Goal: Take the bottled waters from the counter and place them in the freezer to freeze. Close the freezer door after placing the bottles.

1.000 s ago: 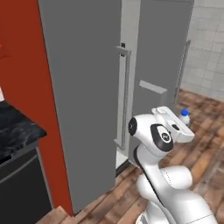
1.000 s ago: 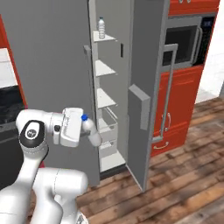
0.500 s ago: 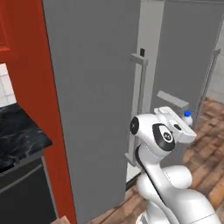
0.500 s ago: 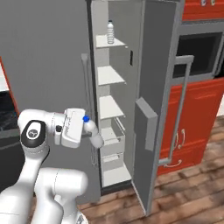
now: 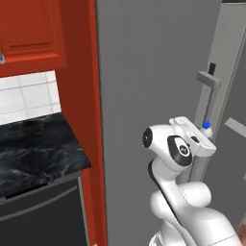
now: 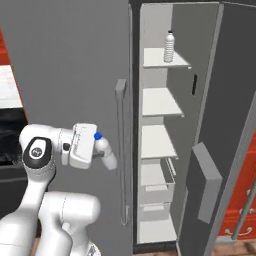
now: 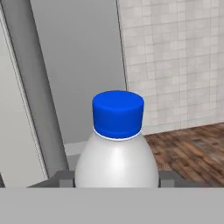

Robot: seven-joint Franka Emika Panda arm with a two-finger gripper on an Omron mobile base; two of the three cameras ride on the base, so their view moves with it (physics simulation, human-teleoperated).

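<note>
While our gripper (image 6: 102,151) stays clenched on the second bottle (image 7: 117,148) beside the freezer (image 6: 165,150), where one bottle (image 6: 170,46) already stands shelved, we risk clipping the door handle (image 6: 121,150) swinging in.

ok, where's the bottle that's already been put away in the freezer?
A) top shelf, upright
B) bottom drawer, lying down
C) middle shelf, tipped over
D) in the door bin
A: in the right base view a bottle stands upright on the top shelf of the open freezer, while the other bottle is held in the gripper.
</note>
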